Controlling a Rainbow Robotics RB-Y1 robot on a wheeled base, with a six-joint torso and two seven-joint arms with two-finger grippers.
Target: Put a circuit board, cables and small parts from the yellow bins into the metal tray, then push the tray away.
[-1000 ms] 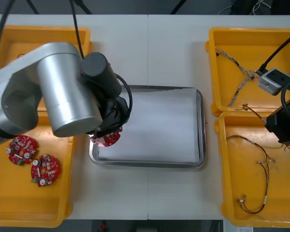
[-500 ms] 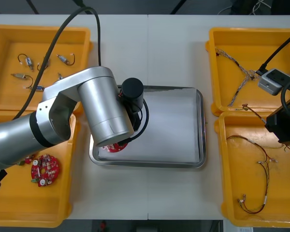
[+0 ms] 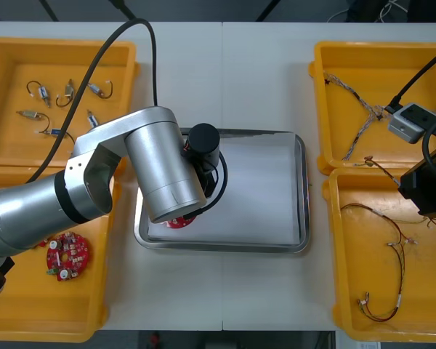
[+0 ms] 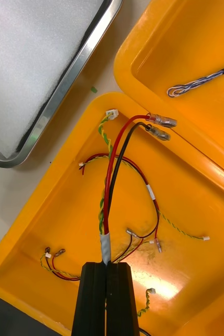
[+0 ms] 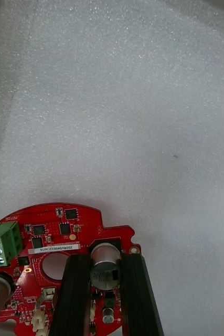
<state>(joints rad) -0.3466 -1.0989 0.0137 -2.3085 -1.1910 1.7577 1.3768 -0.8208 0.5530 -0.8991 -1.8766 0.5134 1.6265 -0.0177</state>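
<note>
Has edged farther over the metal tray [image 3: 299, 189] since half a second ago. Pinches a red circuit board [image 5: 54, 236] in the left gripper [image 5: 105, 260], tray floor just ahead of it. Not released yet. Cables, small metal parts [image 3: 36, 91] left; right gripper [image 4: 107, 265] closed on a cable bundle [image 4: 109, 194] above a yellow bin [image 4: 206, 199].

Legible white label on circuit board [image 5: 85, 223]

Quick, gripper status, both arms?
Left gripper: shut on the round red circuit board, over the metal tray.
Right gripper: shut on a red and black cable, over a yellow bin.
</note>
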